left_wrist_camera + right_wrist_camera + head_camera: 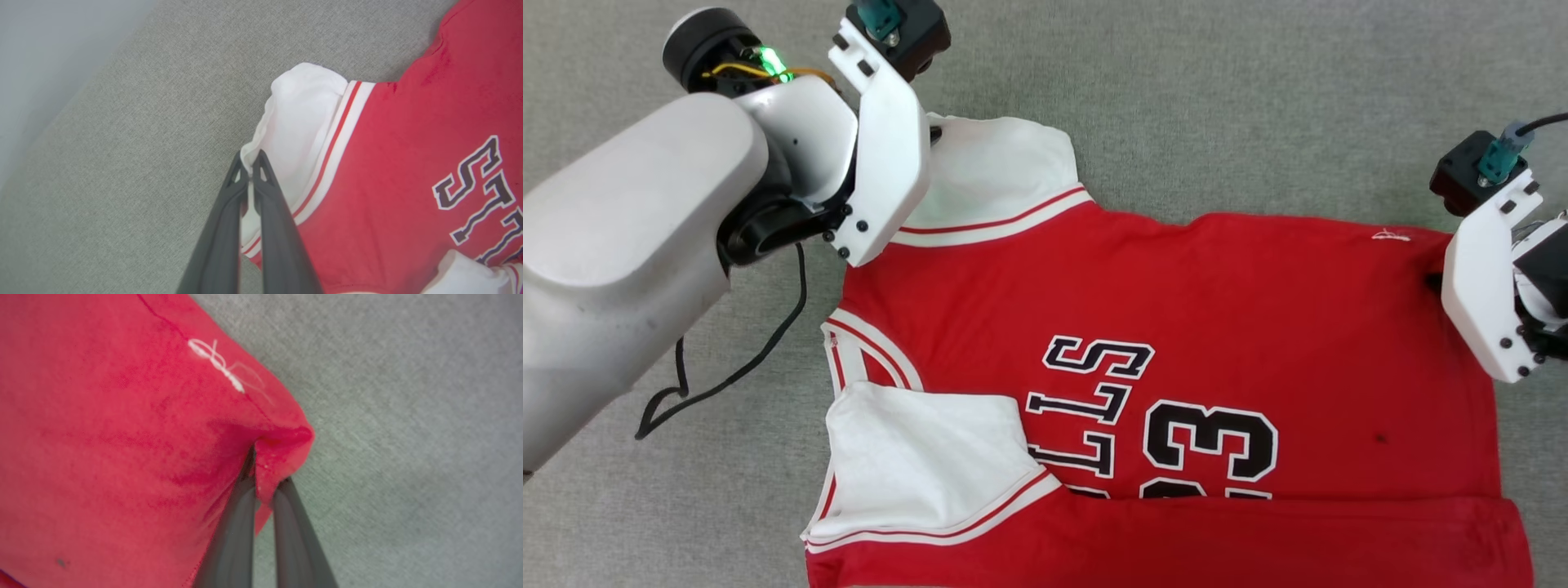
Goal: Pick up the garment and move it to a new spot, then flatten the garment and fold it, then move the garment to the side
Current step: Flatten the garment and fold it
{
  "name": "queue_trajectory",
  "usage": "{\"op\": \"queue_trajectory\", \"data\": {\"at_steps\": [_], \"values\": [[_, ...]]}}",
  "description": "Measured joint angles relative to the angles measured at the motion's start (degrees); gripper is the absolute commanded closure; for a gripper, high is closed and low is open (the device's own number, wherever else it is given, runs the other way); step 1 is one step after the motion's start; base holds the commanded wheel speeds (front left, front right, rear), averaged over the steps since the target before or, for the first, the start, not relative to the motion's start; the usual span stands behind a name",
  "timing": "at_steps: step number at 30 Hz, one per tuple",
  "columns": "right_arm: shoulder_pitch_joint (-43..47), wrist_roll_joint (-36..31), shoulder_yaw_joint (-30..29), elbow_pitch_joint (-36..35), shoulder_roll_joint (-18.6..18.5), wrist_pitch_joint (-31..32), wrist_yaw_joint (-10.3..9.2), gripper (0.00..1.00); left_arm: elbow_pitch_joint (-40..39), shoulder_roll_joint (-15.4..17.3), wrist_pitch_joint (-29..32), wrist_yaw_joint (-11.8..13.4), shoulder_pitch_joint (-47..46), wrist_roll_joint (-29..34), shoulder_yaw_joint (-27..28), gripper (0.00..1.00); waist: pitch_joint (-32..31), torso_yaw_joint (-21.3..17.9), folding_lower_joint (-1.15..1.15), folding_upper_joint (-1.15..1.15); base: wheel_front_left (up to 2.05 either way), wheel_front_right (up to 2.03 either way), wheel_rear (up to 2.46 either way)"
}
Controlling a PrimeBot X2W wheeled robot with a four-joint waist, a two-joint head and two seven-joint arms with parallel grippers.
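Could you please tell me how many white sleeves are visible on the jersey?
2. One sleeve at the jersey's far left corner, pinched in the left claw; the other folded over the chest, nearer the robot.

**Soft, even light; wrist views blurred up close**

The head view is bright, evenly lit and sharp across the garment [1217, 294]. Its shadows are faint and soft-edged. A green lamp [770, 61] glares at 11 o'clock. In both wrist views the dark fingers [220, 241] blur toward 6 o'clock. The right wrist view is soft throughout. The left wrist view fades to a pale, featureless haze at 10 o'clock.
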Motion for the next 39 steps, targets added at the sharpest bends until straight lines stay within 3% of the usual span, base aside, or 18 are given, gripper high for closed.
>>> {"op": "queue_trajectory", "data": {"at_steps": [8,15,16,29,34,39], "values": [[2.4,1.1,3.2,0.2,0.4,-10.9,-0.01,1.00,-0.4,1.7,-5.4,0.0,3.7,-1.7,-0.9,1.00,-6.3,-0.7,0.01,0.00,0.00,0.00,0.00],[7.8,2.7,3.6,-1.7,-2.3,-17.9,-0.01,1.00,-4.7,5.0,-7.5,0.0,9.4,-3.1,-1.4,1.00,-13.6,-0.7,0.00,0.00,0.00,0.00,0.00],[10.9,3.4,2.6,-2.2,-3.5,-20.1,-0.01,1.00,-7.8,6.7,-7.6,0.8,12.9,-3.6,-1.7,1.00,-16.3,-0.5,0.00,0.00,0.00,0.00,0.00],[26.6,5.0,-2.7,-3.4,-6.5,-24.3,-0.01,1.00,-17.5,14.8,-5.4,6.1,30.5,-5.9,-2.7,1.00,-22.2,1.3,0.00,0.00,0.00,0.00,0.00],[31.8,3.9,-3.3,-3.2,-6.2,-25.2,-0.01,1.00,-17.6,15.8,-5.5,7.4,36.6,-6.0,-2.8,1.00,-21.9,1.3,0.00,0.00,0.00,0.00,0.00],[34.2,2.5,-3.5,-2.0,-4.3,-25.9,-0.01,1.00,-15.3,14.6,-6.4,7.5,41.5,-6.1,-2.9,1.00,-20.6,1.0,0.00,0.00,0.00,0.00,0.00]]}}
